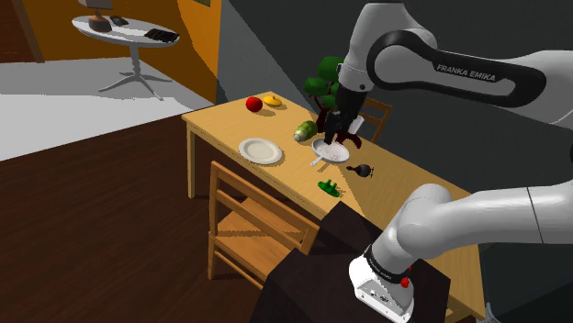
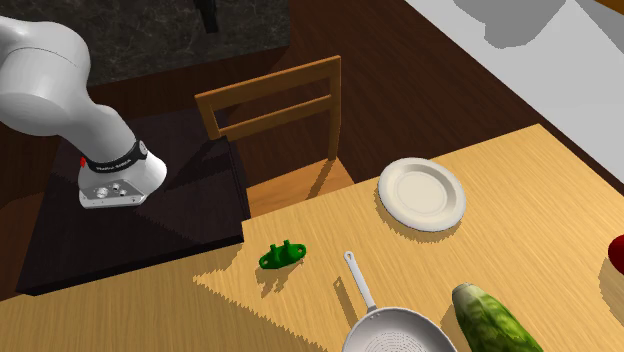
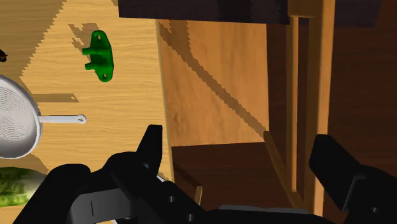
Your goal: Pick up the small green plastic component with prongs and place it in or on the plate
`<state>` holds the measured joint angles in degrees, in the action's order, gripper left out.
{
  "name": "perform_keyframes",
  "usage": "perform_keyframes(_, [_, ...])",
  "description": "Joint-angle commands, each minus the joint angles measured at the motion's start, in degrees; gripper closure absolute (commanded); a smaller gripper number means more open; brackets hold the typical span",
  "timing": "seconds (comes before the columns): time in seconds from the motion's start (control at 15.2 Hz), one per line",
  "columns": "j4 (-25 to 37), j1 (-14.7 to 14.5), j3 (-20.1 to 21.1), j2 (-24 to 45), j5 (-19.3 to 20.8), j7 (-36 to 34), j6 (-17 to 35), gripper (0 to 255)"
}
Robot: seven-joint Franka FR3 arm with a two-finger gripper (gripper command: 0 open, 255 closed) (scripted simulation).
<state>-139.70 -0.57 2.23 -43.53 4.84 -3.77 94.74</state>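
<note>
Green part [image 2: 283, 254] sits on the desk [image 2: 530, 250] near the edge by the stand [image 2: 190, 190], just past the strainer [image 2: 395, 330] handle, with the plate [image 2: 440, 200] well apart. Our hand [image 3: 240, 145] is spread wide and holding nothing, up by the strainer. We'd centre over the part first, line the fingers [image 3: 150, 147] across its narrow body, dodge the prongs, then drop straight down.

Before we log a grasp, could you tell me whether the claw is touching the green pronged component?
Apart. The wrist view shows the green pronged component lying on the table, well clear of the open claw.
</note>
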Motion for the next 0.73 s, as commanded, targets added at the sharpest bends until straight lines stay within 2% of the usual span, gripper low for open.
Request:
perform_keyframes(0.0, [0.0,0.0,0.0,0.0,0.0,0.0,0.0,0])
perform_keyframes(0.66, [-13.1,5.0,-10.2,2.2,5.7,7.6,17.3,0])
